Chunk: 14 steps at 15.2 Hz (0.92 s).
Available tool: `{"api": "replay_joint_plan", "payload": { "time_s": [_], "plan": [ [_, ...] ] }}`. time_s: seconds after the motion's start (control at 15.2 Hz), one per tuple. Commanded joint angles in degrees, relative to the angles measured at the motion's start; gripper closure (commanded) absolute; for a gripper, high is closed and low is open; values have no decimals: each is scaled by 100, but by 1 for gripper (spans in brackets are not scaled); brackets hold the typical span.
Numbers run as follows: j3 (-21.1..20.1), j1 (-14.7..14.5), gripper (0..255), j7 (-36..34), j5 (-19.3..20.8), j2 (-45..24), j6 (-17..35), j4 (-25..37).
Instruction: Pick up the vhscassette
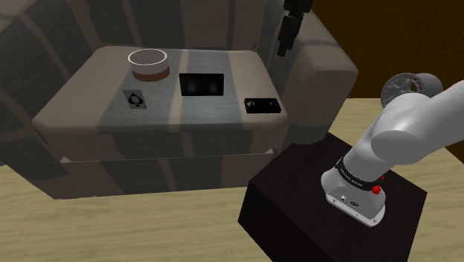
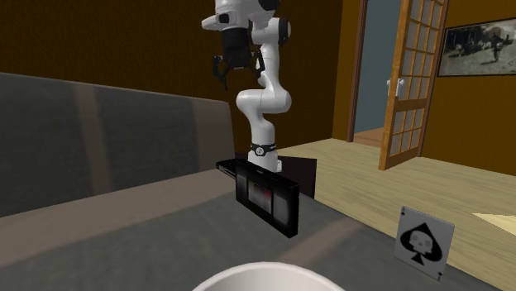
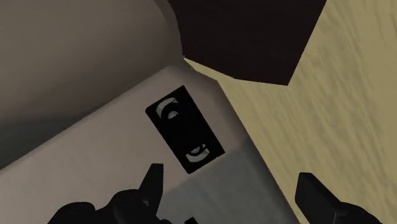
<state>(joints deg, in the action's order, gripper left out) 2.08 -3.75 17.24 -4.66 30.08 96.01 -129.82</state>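
A black VHS cassette (image 1: 201,84) (image 2: 266,198) stands on its long edge in the middle of the grey sofa seat (image 1: 89,112). Toward the stand, a smaller flat black cassette-like case (image 1: 262,105) (image 3: 184,130) with two white reel marks lies near the seat's corner. My gripper (image 1: 284,46) (image 2: 238,74) (image 3: 232,191) hangs high above that end of the seat. It is open and touches nothing. In the wrist view the flat case lies just ahead of the spread fingers.
A white-rimmed brown bowl (image 1: 148,63) and an ace-of-spades card (image 1: 134,98) (image 2: 424,240) sit on the seat at the shoulder view's left of the standing cassette. A padded armrest (image 1: 320,71) rises beside the flat case. The dark stand (image 1: 327,216) is on the wooden floor.
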Motion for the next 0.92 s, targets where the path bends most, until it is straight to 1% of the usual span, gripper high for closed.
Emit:
{"api": "replay_joint_plan", "payload": {
  "time_s": [0.0,0.4,0.86],
  "plan": [
    [2,-73,0,237,39,-421,310,133],
    [-92,-287,0,788,110,-1647,964,766],
    [-268,-501,0,1328,247,-3067,1463,1773]
  ]
}}
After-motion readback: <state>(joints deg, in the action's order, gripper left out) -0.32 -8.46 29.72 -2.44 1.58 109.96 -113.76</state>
